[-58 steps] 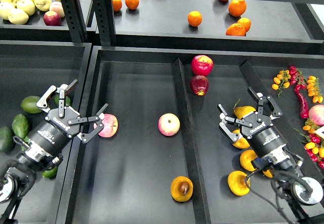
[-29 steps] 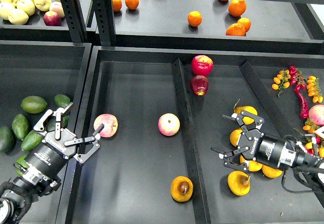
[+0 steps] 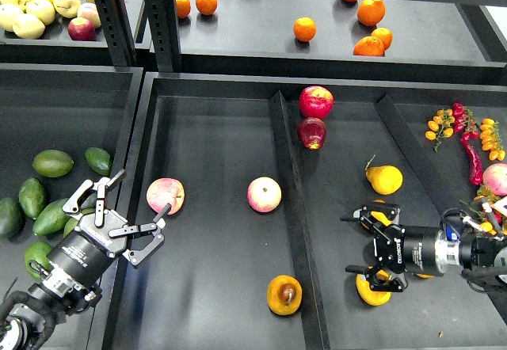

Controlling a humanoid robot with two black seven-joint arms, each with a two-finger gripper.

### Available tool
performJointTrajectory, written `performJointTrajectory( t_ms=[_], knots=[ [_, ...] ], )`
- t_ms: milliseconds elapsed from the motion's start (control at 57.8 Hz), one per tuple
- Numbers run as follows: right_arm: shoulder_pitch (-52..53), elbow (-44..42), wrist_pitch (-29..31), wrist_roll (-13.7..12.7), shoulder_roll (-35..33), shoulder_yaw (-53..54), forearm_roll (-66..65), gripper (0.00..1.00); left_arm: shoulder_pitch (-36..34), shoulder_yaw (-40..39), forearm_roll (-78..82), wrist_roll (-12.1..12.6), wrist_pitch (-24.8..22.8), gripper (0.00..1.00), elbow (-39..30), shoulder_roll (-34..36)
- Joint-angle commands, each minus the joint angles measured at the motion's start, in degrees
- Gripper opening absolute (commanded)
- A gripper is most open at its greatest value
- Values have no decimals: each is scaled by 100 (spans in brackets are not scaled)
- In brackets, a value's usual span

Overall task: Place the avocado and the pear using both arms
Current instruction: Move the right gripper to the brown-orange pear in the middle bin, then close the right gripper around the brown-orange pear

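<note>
The pear [image 3: 284,294], golden orange with a dark brown patch, lies at the front of the middle tray beside the divider. Several avocados lie in the left bin; the darkest one [image 3: 9,217] is at the far left edge. My left gripper [image 3: 120,214] is open and empty, above the wall between the left bin and the middle tray, to the right of the avocados. My right gripper [image 3: 360,245] is open and empty, pointing left in the right compartment, between two other yellow pears [image 3: 372,289], right of the brown-patched pear across the divider.
Two pink apples [image 3: 165,195] [image 3: 264,194] lie in the middle tray. Two red apples [image 3: 316,100] sit at the back of the right compartment, and a yellow pear [image 3: 384,179] further right. A raised divider [image 3: 289,207] splits the tray. Chillies and small tomatoes [image 3: 475,148] lie far right.
My right arm swung from pointing up to pointing left and dropped lower, uncovering the yellow pear behind it. My left gripper pulled back down-left off the pink apple, then edged slightly down.
</note>
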Motion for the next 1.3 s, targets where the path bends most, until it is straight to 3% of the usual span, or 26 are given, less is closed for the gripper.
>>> performJointTrajectory(
  t_ms=[0,398,1279],
  knots=[
    [63,-137,-1,1,144,-101,-81,100,6,-15,2,0,0,99,-2,0],
    [582,-744,-1,1,935,-1226,-124,99,6,-33,2,0,0,99,-2,0],
    [600,-1649,-1,1,1893,-1507,-291,90,6,-42,-7,0,0,99,33,0]
  ],
)
